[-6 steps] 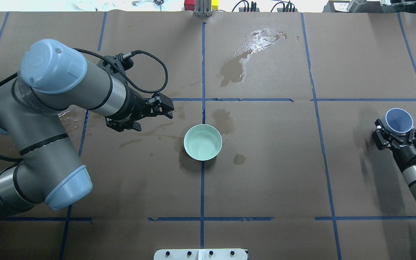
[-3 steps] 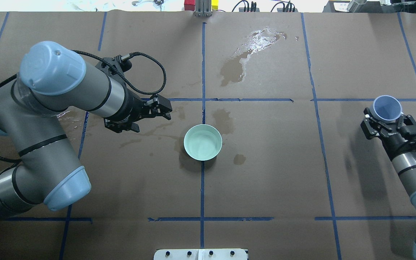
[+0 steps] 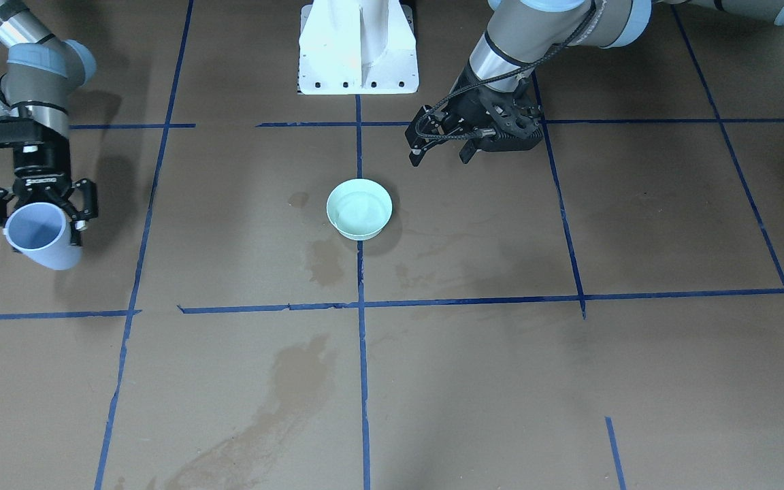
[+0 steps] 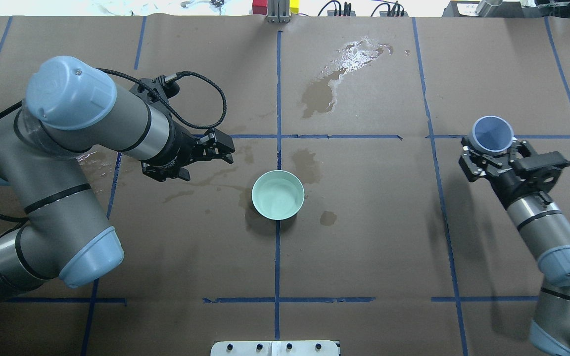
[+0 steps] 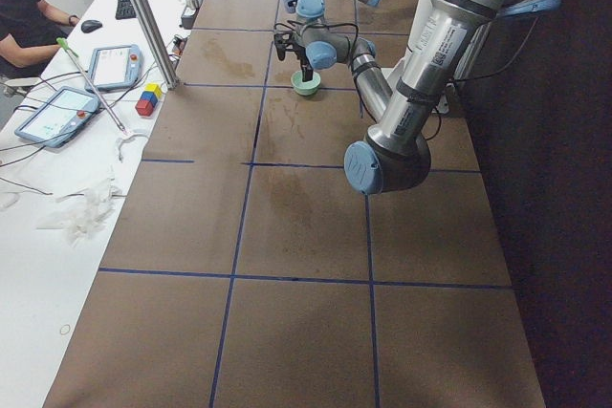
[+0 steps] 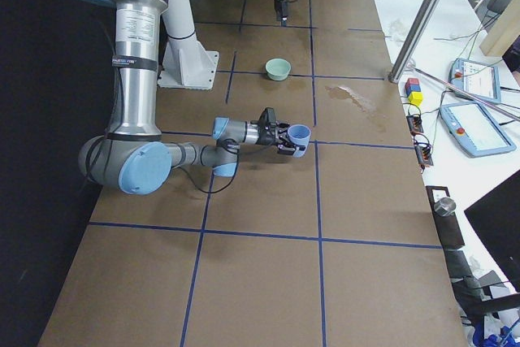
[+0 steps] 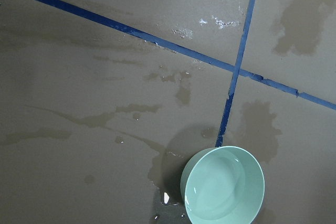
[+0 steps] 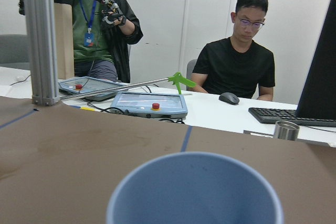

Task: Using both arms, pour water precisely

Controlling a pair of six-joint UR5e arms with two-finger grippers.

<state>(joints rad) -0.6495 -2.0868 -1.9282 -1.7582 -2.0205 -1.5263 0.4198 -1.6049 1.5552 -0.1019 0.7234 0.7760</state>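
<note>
The brown-paper-covered bench [image 4: 364,247], marked into squares by blue tape lines, carries everything here.

There are two silver-grey tubular arms with light-blue joint caps. The left arm [image 4: 67,148] is sharply folded at the elbow. Its forearm reaches in toward the middle of the bench and its wrist tips downward. The left claw [image 3: 438,158] hangs above the paper with its two black fingers spread and nothing between them. It is near the bowl, on the robot's left of it, and touches neither bowl nor bench.

The right arm [image 4: 537,217] lies low and stretched out, with its forearm close to level in the right side view. The right claw [image 4: 492,152] is clamped around the wall of the one light-blue plastic cup [image 4: 493,133]. The cup is held off the bench with its mouth upward, well apart from the bowl on the robot's right. Whether the cup holds any liquid cannot be told.

One mint-green round bowl [image 4: 278,194] stands at the centre, on a tape line. The water [image 7: 223,182] lies in it as a shallow glossy pool.

One glinting spilled puddle [image 4: 354,54] spreads near the far edge of the bench, with a dark wet patch beside it. Several smaller dark damp stains [image 4: 328,217] are scattered around the bowl.
</note>
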